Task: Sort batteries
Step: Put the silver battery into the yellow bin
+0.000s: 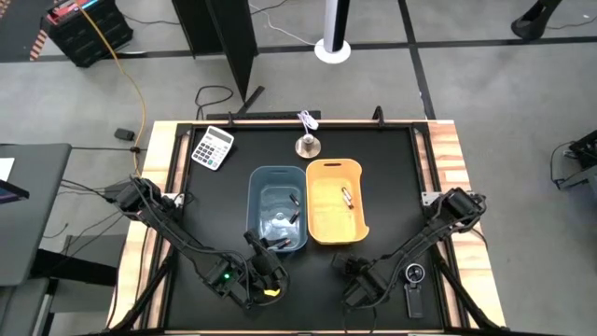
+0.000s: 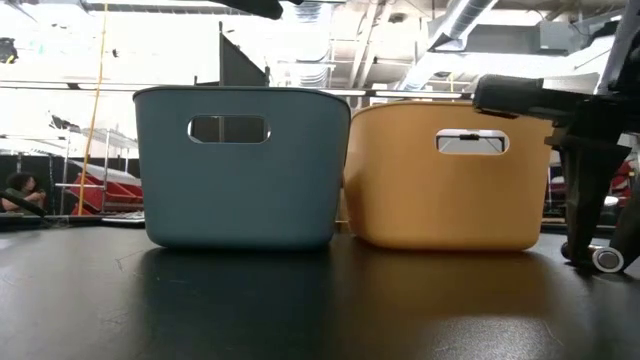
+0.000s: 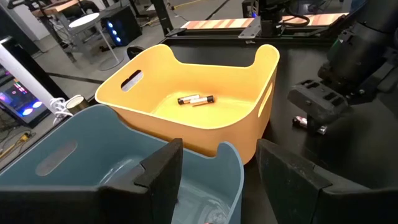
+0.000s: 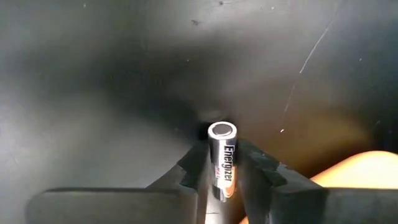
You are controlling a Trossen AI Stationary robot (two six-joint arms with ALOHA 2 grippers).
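A blue bin (image 1: 277, 210) and a yellow bin (image 1: 334, 201) stand side by side mid-table. Dark batteries (image 1: 292, 207) lie on the blue bin's floor. Two batteries (image 3: 196, 99) lie on the yellow bin's floor. My left gripper (image 3: 217, 180) is open at the blue bin's near right corner (image 3: 227, 155), which shows between its fingers. My right gripper (image 4: 222, 155) is low over the table, near the yellow bin's near side, shut on a silvery battery (image 4: 222, 155). The left wrist view also shows this gripper (image 3: 317, 106). My right gripper pinches the silvery battery between its two fingers. The battery lies crosswise to the fingers, and its round end (image 4: 222, 132) sticks out sideways from between them. Whether that end touches the table, I cannot tell.
A calculator (image 1: 213, 147) and a small metal bell (image 1: 307, 145) sit near the far edge. A black gadget with a round dial (image 1: 414, 280) lies at the near right, beside my right arm. Wooden rails (image 1: 446, 149) border the black table top.
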